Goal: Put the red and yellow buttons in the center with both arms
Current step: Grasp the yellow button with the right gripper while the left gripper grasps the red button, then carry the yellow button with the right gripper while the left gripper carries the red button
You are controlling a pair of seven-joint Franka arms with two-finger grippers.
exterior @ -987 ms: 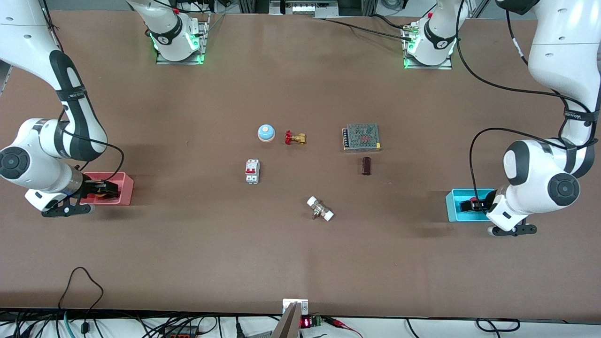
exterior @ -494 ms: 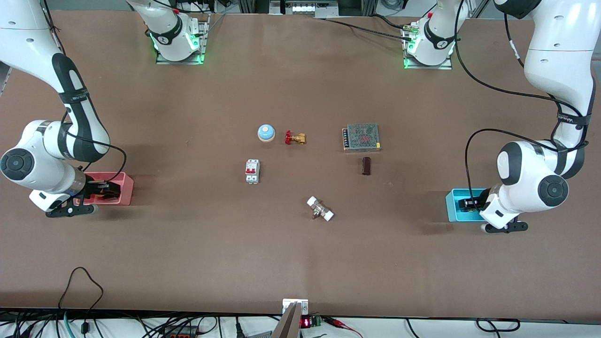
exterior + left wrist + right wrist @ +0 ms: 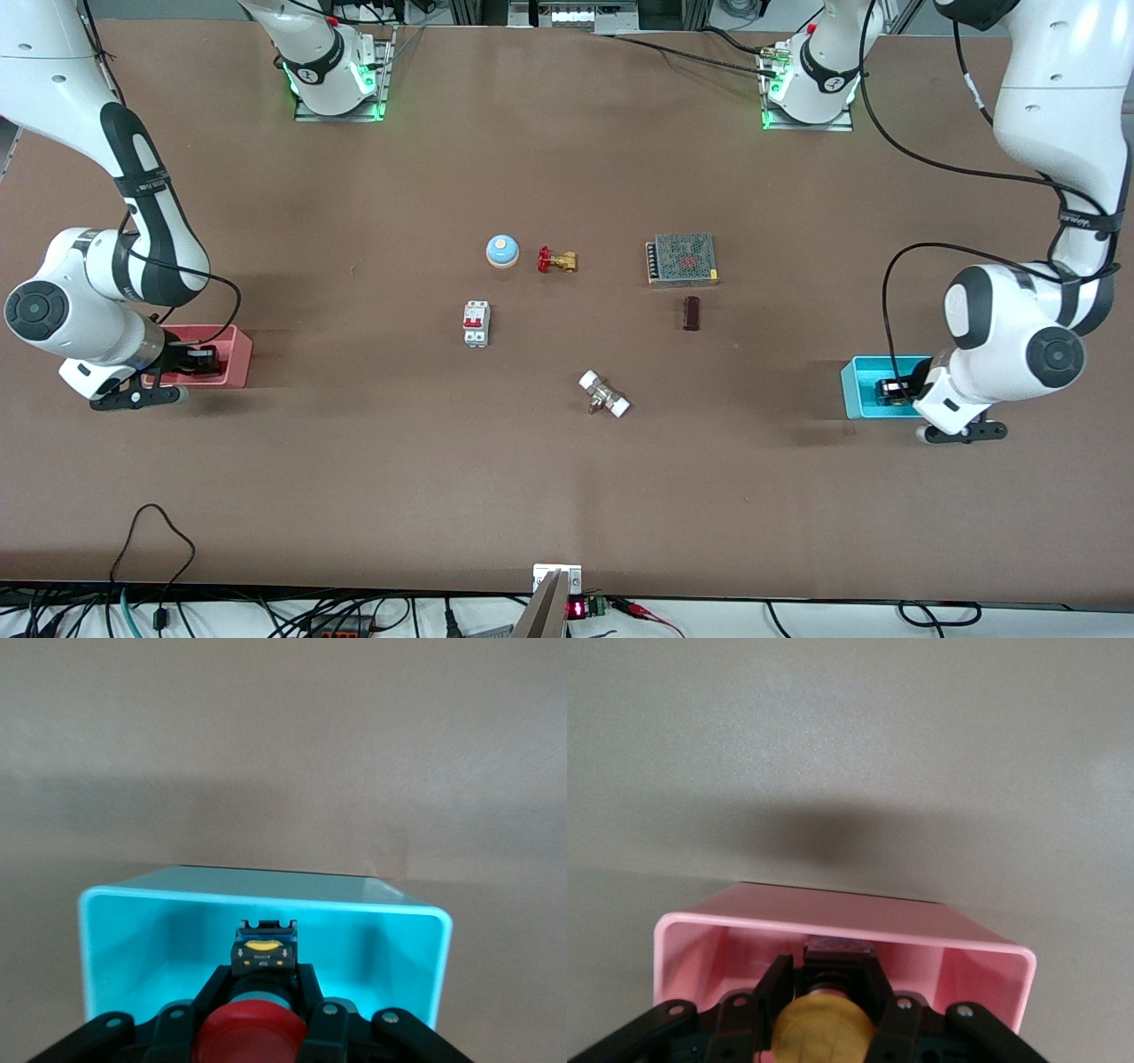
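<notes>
A: The yellow button (image 3: 824,1023) is seen clamped between the fingers of the right end effector (image 3: 197,361), inside the pink tray (image 3: 237,340) at the right arm's end of the bench (image 3: 354,461). Compared with a second ago, that end effector has been lowered slightly in the tray, and the orange cap once glimpsed from the front is now hidden by the wrist.

B: So a grasp is judged to have been made there, though no clear lift is shown yet. And the middle of the bench?

A: Nothing there has been disturbed: the blue bell (image 3: 501,250), the red-handled valve (image 3: 556,260), the circuit breaker (image 3: 476,323), the white-capped fitting (image 3: 604,393), the power supply (image 3: 681,259) and the dark cylinder (image 3: 691,313) are left as they were.

B: And the cyan tray (image 3: 857,390)?

A: The red button (image 3: 244,1038) is held in it, the left end effector (image 3: 890,391) closed on its black body. The left wrist has been shifted a little over the last second.

B: Then both pickups are judged secured; the carrying to the centre remains to be done.
</notes>
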